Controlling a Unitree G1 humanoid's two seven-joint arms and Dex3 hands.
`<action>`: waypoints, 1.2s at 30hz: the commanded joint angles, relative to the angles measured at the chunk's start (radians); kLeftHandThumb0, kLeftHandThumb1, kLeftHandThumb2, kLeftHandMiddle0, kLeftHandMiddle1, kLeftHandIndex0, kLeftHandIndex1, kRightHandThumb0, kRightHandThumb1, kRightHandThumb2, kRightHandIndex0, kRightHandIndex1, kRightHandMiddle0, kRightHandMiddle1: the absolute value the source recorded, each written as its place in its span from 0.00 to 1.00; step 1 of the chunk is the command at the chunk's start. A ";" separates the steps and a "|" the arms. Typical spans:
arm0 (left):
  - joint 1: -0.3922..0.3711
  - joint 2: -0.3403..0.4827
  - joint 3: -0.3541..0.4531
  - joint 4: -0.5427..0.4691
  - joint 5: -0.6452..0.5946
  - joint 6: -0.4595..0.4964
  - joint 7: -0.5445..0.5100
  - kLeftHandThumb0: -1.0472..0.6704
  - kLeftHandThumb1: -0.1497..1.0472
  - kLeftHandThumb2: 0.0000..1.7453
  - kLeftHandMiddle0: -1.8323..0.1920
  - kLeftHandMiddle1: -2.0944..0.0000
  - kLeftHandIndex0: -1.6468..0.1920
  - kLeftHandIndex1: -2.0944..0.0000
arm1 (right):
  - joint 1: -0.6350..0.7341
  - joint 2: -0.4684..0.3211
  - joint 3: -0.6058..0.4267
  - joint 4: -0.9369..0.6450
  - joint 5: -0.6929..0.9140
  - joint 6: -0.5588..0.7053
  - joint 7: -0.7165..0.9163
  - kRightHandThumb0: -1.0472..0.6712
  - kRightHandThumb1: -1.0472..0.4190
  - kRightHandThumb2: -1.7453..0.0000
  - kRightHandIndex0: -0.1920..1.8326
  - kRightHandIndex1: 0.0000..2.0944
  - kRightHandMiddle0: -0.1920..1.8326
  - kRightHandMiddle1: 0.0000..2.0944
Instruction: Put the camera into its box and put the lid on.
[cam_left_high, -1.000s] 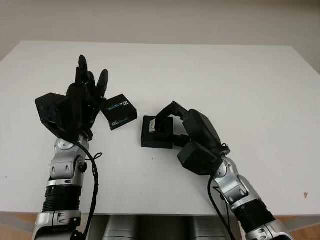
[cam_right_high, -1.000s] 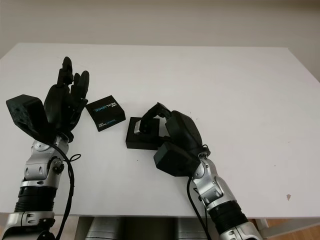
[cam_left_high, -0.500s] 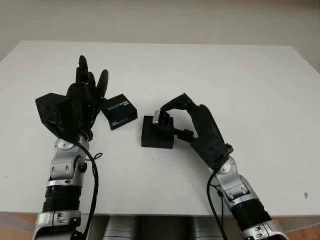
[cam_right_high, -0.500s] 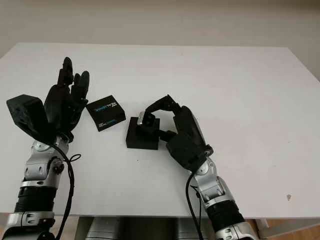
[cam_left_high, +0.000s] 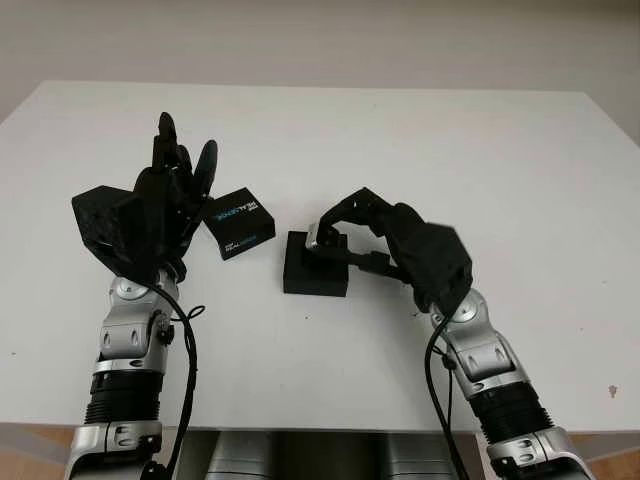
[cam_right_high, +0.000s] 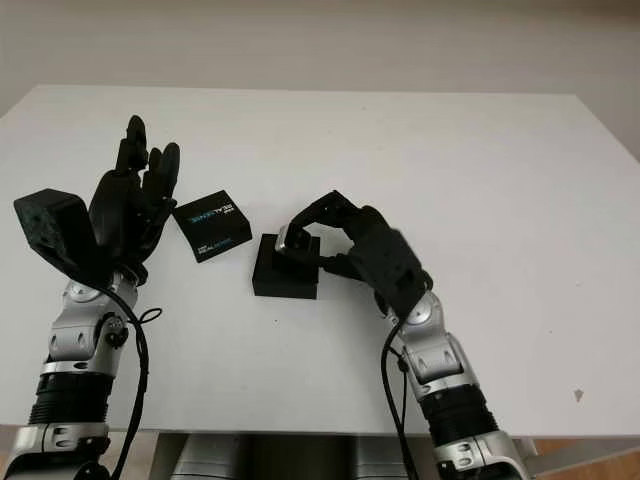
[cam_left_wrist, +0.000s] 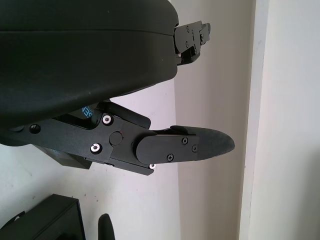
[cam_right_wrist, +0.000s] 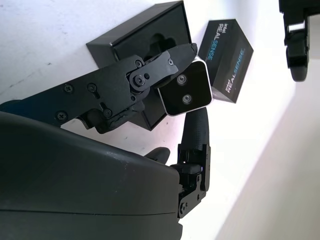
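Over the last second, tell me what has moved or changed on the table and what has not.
The right hand turned its wrist over: its back was to the right of the box a second ago and has since swung further to the right. Its fingers keep their pinch on the camera, which went from in view at the top of the box to lifted slightly above it. The lid, the box and the open left hand beside the lid stayed put.

light: bright, even | shadows: soft, faint | right forearm: slight motion blur
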 joint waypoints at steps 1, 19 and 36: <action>0.001 -0.001 -0.001 -0.015 -0.001 0.000 0.002 0.23 1.00 0.23 1.00 1.00 1.00 1.00 | -0.040 -0.027 -0.016 -0.036 0.019 0.034 0.034 0.35 0.08 0.97 0.21 0.15 0.27 0.76; 0.007 -0.011 -0.003 -0.019 -0.001 -0.008 0.011 0.23 1.00 0.23 1.00 1.00 1.00 1.00 | -0.183 -0.133 -0.039 -0.126 0.128 0.349 0.228 0.38 0.06 0.97 0.22 0.07 0.23 0.77; 0.014 -0.027 -0.001 -0.034 -0.003 -0.001 0.023 0.23 1.00 0.24 1.00 1.00 1.00 1.00 | -0.203 -0.132 0.057 -0.075 0.018 0.271 0.179 0.36 0.07 0.97 0.24 0.06 0.24 0.79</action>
